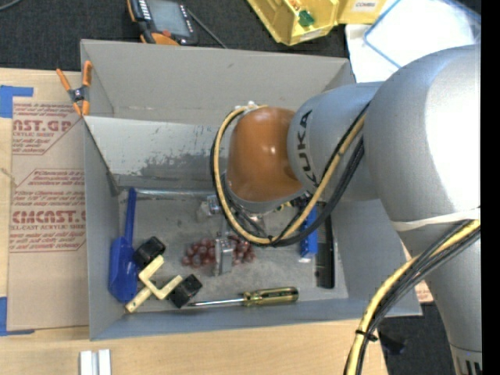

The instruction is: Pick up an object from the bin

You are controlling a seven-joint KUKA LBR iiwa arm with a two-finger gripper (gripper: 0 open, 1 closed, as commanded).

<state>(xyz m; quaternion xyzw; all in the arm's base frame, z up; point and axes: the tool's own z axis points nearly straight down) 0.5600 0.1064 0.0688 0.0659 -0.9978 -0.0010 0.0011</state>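
I'm reading the gripper [226, 256] as hanging low under the orange wrist cover [262, 158], over the middle of the bin [141, 151] floor. I cannot tell whether it is apart or together, since the cover is hiding most of it.

A dark red bunch of small round beads [200, 252], like plastic grapes, is lying right at the tip. It is spreading to both sides, touching or nearly so. I'm judging it light, lumpy, a bit floppy and not fragile. The single beads are probably slippery, so I'm favouring a hold across the thick middle of the bunch.

Further out:
- a blue piece [309, 244] and a black marker [324, 262] toward the right wall
- a yellow-handled screwdriver [269, 295] along the lower edge
- a cream-and-black toy [160, 280] and a blue brush [121, 268] toward the lower-left corner
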